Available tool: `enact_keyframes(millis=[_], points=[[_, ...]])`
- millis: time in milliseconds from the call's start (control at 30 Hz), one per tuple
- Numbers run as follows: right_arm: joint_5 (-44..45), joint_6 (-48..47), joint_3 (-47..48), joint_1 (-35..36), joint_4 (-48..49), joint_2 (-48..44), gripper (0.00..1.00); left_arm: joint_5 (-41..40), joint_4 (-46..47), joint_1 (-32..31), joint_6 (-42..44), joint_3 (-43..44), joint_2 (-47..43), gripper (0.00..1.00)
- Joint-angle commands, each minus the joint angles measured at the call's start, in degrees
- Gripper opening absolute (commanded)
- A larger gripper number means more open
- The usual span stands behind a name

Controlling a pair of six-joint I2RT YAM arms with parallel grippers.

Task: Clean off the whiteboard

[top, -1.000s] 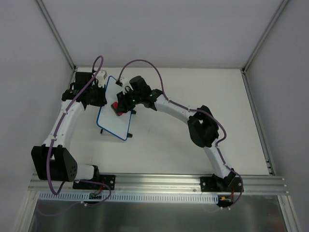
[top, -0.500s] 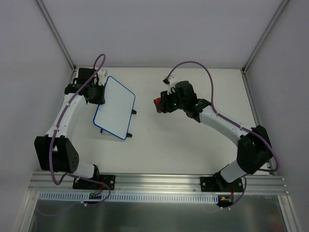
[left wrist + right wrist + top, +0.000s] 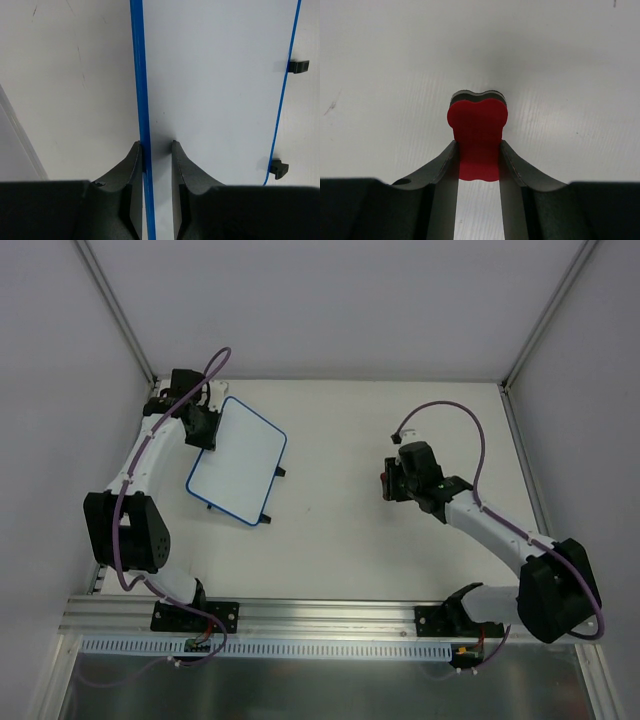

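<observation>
The whiteboard [image 3: 238, 462], white with a thin blue rim and two black feet, lies at the back left of the table. Its face shows plain white in the left wrist view [image 3: 220, 80]. My left gripper [image 3: 207, 426] is shut on the board's far left rim [image 3: 142, 100], one finger on each side of the blue edge [image 3: 157, 150]. My right gripper [image 3: 390, 483] is right of centre, well apart from the board, and shut on the small red eraser [image 3: 385, 478]. The eraser [image 3: 477, 132] sticks out past the fingertips [image 3: 477, 150] just above the bare table.
White walls with metal corner posts [image 3: 120, 310] close in the table at the back and sides. An aluminium rail [image 3: 330, 615] with both arm bases runs along the near edge. Purple cables [image 3: 440, 410] loop above each wrist.
My right gripper has carried the red eraser off the whiteboard and far to the right. My left gripper has stayed on the board's rim and turned the board a little.
</observation>
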Motion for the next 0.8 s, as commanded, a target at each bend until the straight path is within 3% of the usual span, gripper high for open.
enact_keyframes(millis=[0, 200, 267, 600, 733, 767], points=[[4.10, 3.40, -0.08, -1.24, -2.13, -0.59, 0.04, 4.13, -7.66, -4.75, 4.29, -4.19, 4.22, 0.04], [3.39, 5.25, 1.50, -1.94, -3.28, 6.16, 0.05, 2.73, -7.49, -4.75, 2.80, -4.54, 1.41, 0.25], [3.13, 6.13, 2.47, -2.03, -3.37, 8.28, 0.05, 2.11, -7.40, -4.75, 2.18, -4.45, 0.88, 0.39], [3.65, 7.37, 4.67, -2.03, -2.75, 16.81, 0.05, -0.62, -7.22, -4.67, -1.34, -3.31, -2.46, 0.65], [3.13, 7.45, 5.02, -2.03, -2.49, 17.95, 0.19, -2.97, -6.87, -4.67, -3.71, -2.87, -4.92, 0.71], [3.04, 7.54, 4.94, -2.12, -2.40, 17.96, 0.28, -3.42, -6.87, -4.67, -4.06, -2.78, -5.53, 0.73]])
